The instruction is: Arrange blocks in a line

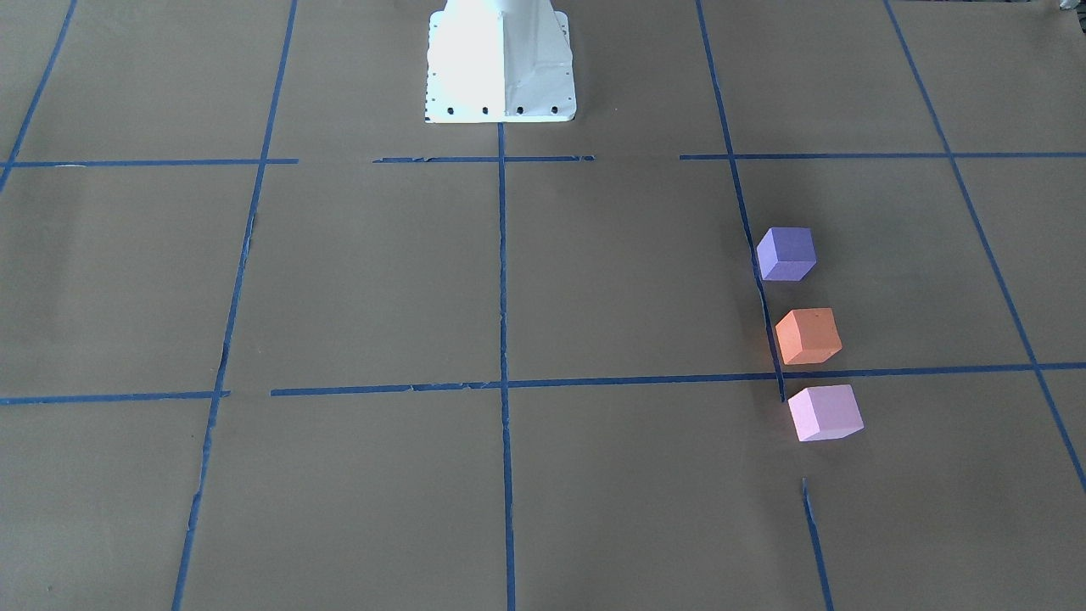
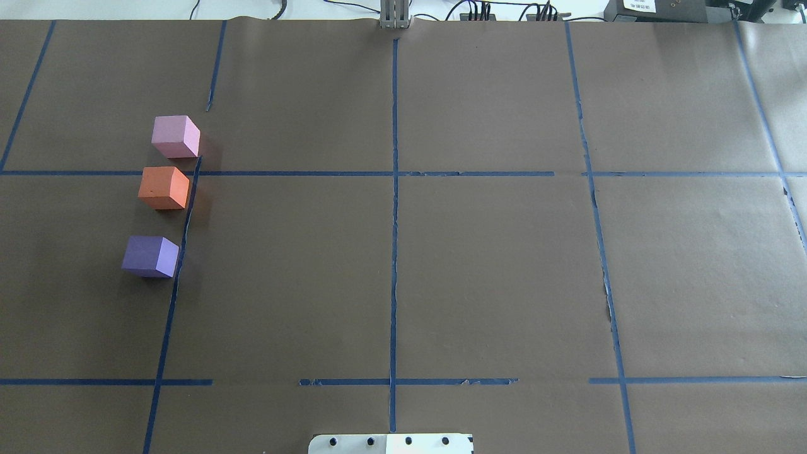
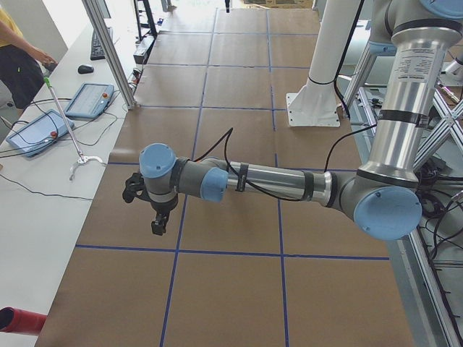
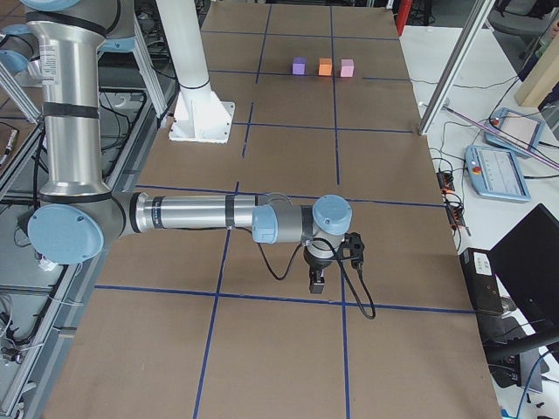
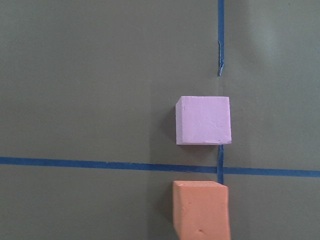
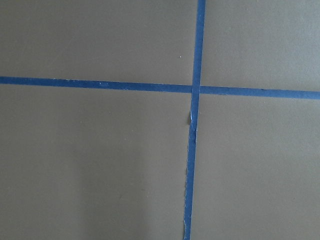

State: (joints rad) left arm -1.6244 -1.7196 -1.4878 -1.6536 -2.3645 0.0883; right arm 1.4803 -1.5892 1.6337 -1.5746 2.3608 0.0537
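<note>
Toward the left edge of the desk, my left claw [image 3: 157,225] hangs fingers-down from a level forearm. Only the side view catches it, so I cannot tell how far its jaws are parted. Its wrist camera looks straight down on the pink block [image 5: 203,120] and the orange block [image 5: 201,210] and shows no finger. My right claw [image 4: 318,281] hangs toward the right edge, and it is wide open. Its camera finds only crossed blue tape [image 6: 194,90] on brown paper [image 6: 90,165]. Neither claw carries a block, since all three stand on the paper.

The blocks sit well in from the desk's left edge, just beside a tape line [image 2: 183,239] that runs from my edge to the far edge. The purple block [image 2: 150,256] is nearest my edge, the orange in the middle, the pink nearest the far edge. None touch. The purple-to-orange gap looks a little wider than the orange-to-pink one.

They look like matte foam, so I judge them very light, slightly yielding and not slippery. I would grip one across two opposite flat side faces, centred and low, with a gentle squeeze, because a hard pinch could dent it or skew it. The line looks essentially made; at most the purple block wants nudging toward the orange.
</note>
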